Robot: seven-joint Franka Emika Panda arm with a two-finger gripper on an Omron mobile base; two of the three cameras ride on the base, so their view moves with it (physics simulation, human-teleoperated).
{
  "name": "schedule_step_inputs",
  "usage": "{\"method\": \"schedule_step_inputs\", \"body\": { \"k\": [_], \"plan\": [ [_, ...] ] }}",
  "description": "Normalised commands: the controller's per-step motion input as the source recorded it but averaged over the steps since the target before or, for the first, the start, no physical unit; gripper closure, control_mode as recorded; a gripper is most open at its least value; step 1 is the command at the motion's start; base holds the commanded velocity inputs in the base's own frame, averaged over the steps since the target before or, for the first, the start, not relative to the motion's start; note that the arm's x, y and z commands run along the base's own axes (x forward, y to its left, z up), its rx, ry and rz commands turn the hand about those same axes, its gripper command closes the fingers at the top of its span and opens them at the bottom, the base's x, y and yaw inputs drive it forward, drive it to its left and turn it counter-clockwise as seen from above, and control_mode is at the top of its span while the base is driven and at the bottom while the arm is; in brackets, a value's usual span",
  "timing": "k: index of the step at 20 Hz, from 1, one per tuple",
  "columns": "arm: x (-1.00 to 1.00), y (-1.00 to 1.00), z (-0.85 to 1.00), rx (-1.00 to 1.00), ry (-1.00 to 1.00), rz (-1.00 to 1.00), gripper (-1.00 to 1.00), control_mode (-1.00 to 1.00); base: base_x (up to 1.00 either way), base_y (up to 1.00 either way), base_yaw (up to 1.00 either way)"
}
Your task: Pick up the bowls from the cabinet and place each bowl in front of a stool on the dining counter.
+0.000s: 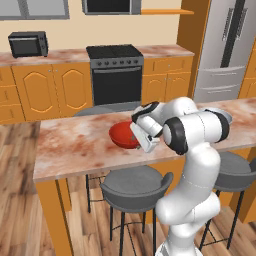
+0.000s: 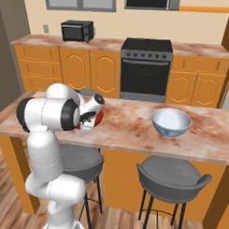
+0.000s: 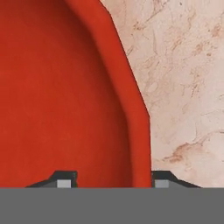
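Note:
The red bowl (image 1: pixel 122 135) (image 3: pixel 65 87) rests on the dining counter (image 1: pixel 70 147) (image 2: pixel 130 128), in front of a stool (image 1: pixel 135 187). My gripper (image 3: pixel 113 181) (image 1: pixel 144 139) is at the bowl's right rim. Its two fingertips (image 3: pixel 64 180) straddle the rim with a clear gap only on the inner side, so the jaws stand open. In the right base view my arm covers most of the red bowl (image 2: pixel 99 117). The white bowl with blue patterning (image 2: pixel 171 122) stands further right on the counter, above another stool (image 2: pixel 172 175). Cabinets are in view beyond the counter.
A third stool (image 1: pixel 234 167) stands on the far side of the counter. Beyond the counter are base cabinets with a black oven (image 1: pixel 116 75), a microwave (image 1: pixel 28 44) and a steel fridge (image 1: pixel 225 50). Wood floor lies left of the counter's end.

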Motion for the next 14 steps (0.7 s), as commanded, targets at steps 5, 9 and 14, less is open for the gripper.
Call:
{"method": "schedule_step_inputs", "body": {
  "k": [5, 9, 14],
  "plan": [
    [-0.04, -0.14, 0.69, 0.0, -0.02, -0.07, -1.0, -1.0, 0.0, 0.0, 0.0],
    [-0.37, -0.37, 0.9, 0.0, 0.0, -0.09, -1.0, -1.0, 0.0, 0.0, 0.0],
    [-0.87, -0.68, 0.83, 0.0, 0.04, -0.19, -1.0, -1.0, 0.0, 0.0, 0.0]
  ]
}}
